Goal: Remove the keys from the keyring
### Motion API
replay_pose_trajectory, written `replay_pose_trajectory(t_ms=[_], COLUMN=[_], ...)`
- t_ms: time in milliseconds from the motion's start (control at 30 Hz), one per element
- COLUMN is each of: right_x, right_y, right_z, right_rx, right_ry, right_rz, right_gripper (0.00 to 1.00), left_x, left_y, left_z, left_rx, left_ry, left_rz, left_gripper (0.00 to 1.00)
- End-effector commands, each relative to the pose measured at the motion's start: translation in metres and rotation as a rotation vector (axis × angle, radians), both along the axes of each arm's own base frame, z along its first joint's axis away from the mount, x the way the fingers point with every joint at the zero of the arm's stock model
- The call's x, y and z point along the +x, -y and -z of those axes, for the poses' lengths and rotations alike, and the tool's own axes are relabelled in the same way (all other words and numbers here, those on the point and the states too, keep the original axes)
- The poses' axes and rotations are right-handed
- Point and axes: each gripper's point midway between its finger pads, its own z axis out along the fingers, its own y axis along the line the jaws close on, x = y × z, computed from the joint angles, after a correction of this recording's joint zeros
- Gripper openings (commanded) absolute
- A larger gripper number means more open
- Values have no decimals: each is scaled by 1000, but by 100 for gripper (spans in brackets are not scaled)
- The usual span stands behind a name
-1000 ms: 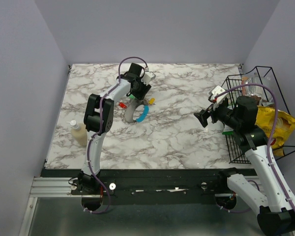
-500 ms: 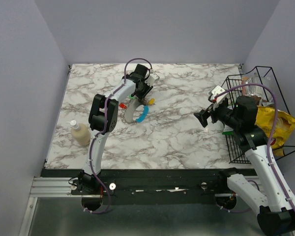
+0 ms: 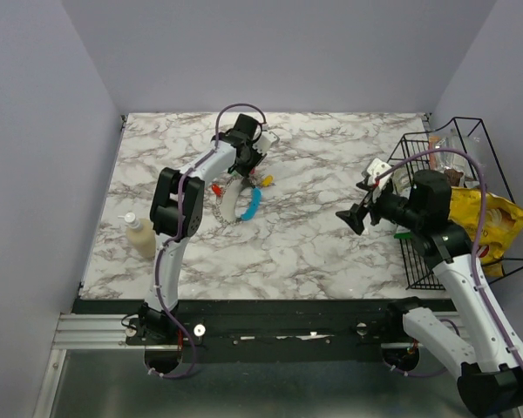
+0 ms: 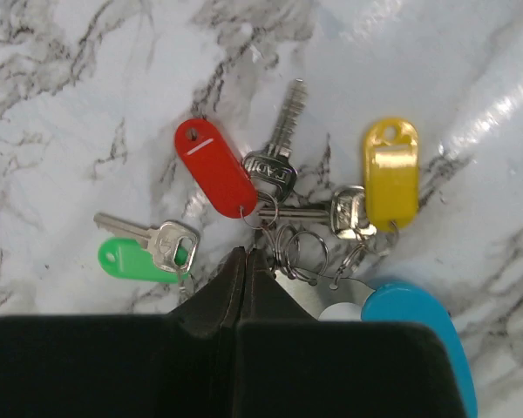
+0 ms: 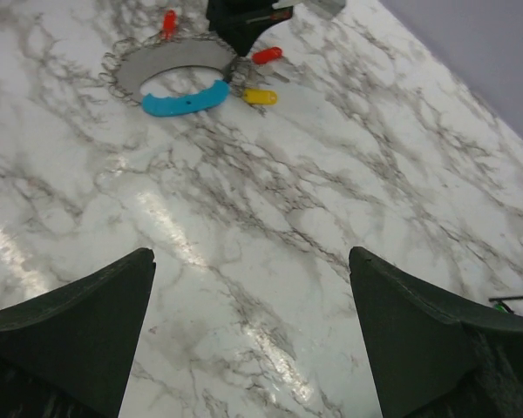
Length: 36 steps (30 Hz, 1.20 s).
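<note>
The keyring (image 3: 231, 202) lies on the marble at the back left, part grey plate (image 4: 318, 300), part blue (image 4: 418, 322). Keys hang from small wire rings at its edge: a red tag (image 4: 213, 165), a green tag (image 4: 131, 259), a yellow tag (image 4: 390, 170) and a silver key (image 4: 283, 139). My left gripper (image 4: 247, 252) is shut, tips pressed together right at those wire rings; whether a wire is pinched does not show. My right gripper (image 3: 349, 218) hovers open over bare marble well to the right, and in its view the keyring (image 5: 170, 61) lies far ahead.
A small bottle (image 3: 139, 235) stands near the table's left edge. A black wire basket (image 3: 418, 261) with a yellow bag (image 3: 484, 222) sits at the right edge, beside the right arm.
The left gripper's jaws have closed at the keyring's edge. The right gripper has drifted slightly left and nearer.
</note>
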Motion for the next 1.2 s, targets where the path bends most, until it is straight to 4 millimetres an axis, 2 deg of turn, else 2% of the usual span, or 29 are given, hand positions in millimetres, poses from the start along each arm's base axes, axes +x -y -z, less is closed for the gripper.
replay_pose_trajectory(t_ms=[0, 33, 67, 133, 167, 200, 233, 267, 333, 367, 433, 467, 633, 767, 1000, 1100, 1167], right_x=[-34, -36, -32, -32, -31, -30, -31, -28, -24, -20, -14, -13, -17, -10, 13, 9, -5], right_y=[-34, -42, -44, -55, -58, -60, -64, -68, -74, -77, -81, -84, -98, -110, -111, -117, -126], right_z=[2, 3, 3, 6, 2, 1, 0, -3, -9, -10, -14, -14, -1, 6, 8, 12, 18], right_rx=[31, 21, 2, -35, -40, -50, -47, -40, -30, -24, -17, -11, -4, -28, -53, -42, -48], right_ry=[-62, -71, -68, -65, -47, -27, -20, -9, 6, 6, 17, 30, 52, 43, 60, 48, 27], right_rz=[-242, -275, -269, -305, -317, -335, -354, -368, -390, -397, -398, -416, -520, -523, -465, -495, -543], right_gripper=[100, 100, 100, 100, 100, 100, 100, 100, 100, 100, 100, 98, 97, 93, 89, 86, 85], left_x=[-22, -36, -42, -63, -70, -77, -88, -98, -116, -126, -143, -152, -194, -228, -270, -282, -287], left_y=[11, 16, 17, 23, 25, 25, 24, 28, 29, 32, 33, 33, 43, 49, 51, 51, 51], left_z=[-69, -69, -87, -93, -110, -117, -115, -132, -138, -153, -161, -172, -199, -223, -247, -251, -253], left_rx=[-123, -159, -185, -233, -260, -273, -281, -316, -340, -375, -397, -409, -488, -548, -612, -651, -665], left_ry=[70, 39, 64, 34, 58, 61, 36, 56, 33, 46, 30, 41, 18, 20, 36, 31, 31], left_rz=[79, 115, 133, 187, 214, 238, 254, 299, 338, 375, 422, 445, 574, 697, 876, 919, 935], left_gripper=[0, 0, 0, 0, 0, 0, 0, 0, 0, 0, 0, 0, 0, 0, 0, 0, 0])
